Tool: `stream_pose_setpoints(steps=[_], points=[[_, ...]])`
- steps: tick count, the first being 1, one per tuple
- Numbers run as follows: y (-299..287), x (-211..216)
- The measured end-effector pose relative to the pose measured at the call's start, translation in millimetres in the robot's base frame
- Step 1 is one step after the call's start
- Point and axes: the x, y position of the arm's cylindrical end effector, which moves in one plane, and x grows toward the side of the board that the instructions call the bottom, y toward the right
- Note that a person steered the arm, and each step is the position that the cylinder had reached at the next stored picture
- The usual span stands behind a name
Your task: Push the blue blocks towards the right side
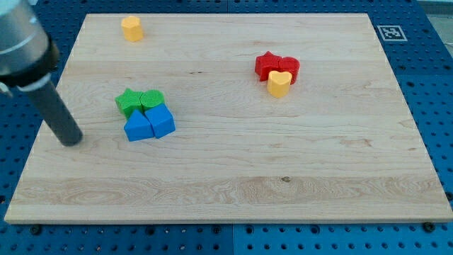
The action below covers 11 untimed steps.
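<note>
Two blue blocks lie together left of the board's middle: a blue triangular block and a blue cube-like block touching it on its right. My tip rests on the board to the left of the blue blocks, about ninety pixels from the triangular one and a little lower in the view. It touches no block. The dark rod slants up to the view's top left.
A green star and a green block touch the blue blocks from above. Two red blocks and a yellow heart cluster right of centre. A yellow block sits near the top left. The wooden board has edges all round.
</note>
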Motion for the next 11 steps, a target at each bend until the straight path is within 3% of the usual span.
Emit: stream_pose_setpoints(steps=[2, 4, 8, 9, 11], points=[[-6.7, -33.7], [46.3, -35.1], [188.4, 81.7], [193.9, 86.4], [136.8, 10.3]])
